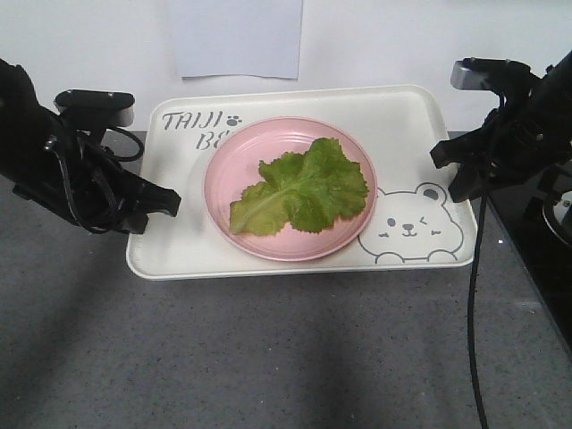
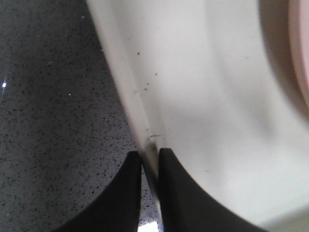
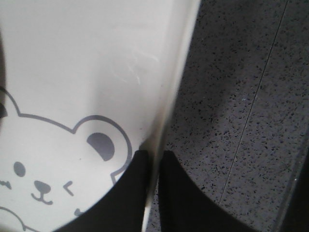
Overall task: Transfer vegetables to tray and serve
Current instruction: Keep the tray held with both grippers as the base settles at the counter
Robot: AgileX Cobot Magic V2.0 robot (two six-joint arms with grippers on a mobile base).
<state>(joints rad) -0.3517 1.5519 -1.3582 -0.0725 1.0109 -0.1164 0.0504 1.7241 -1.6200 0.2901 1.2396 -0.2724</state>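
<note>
Stiff, light tray [image 1: 179,259] bearing limp vegetables [image 1: 299,192]: left gripper [image 2: 150,159] and right gripper [image 3: 153,159] each pinched shut on its opposite side rims, best lifted level

The pink plate [image 1: 290,188] covers the end of the grey lettering [image 1: 192,121] on the tray [image 1: 411,116] and part of the bear drawing [image 1: 413,231]. Both wrist views crop the tray, showing only one rim section [image 2: 140,121] [image 3: 166,106].
</note>
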